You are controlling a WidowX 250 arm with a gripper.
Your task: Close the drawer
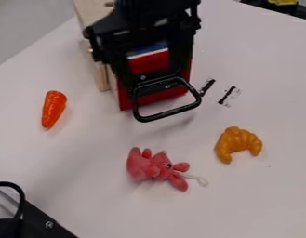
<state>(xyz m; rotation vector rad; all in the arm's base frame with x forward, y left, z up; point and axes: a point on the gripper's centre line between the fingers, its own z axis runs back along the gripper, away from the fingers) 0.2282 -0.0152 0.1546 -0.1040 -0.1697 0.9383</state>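
Jutting from wooden cabinet (89, 14) on tabletop (87, 167): red drawer (160, 97). Black pincer (154, 82) at drawer's front, by loop handle (170, 113), presumably for pushing inward; open or closed, cannot tell.

A smooth, pale tabletop (261, 200) spreads below the jaws and to both sides. Left of and above them, its straight edge slants past a plain grey surface (28, 25). Short black marks (229, 95) lie just right of the jaws; a dark strip (285, 9) crosses the far upper right. Soft light leaves faint shadows.
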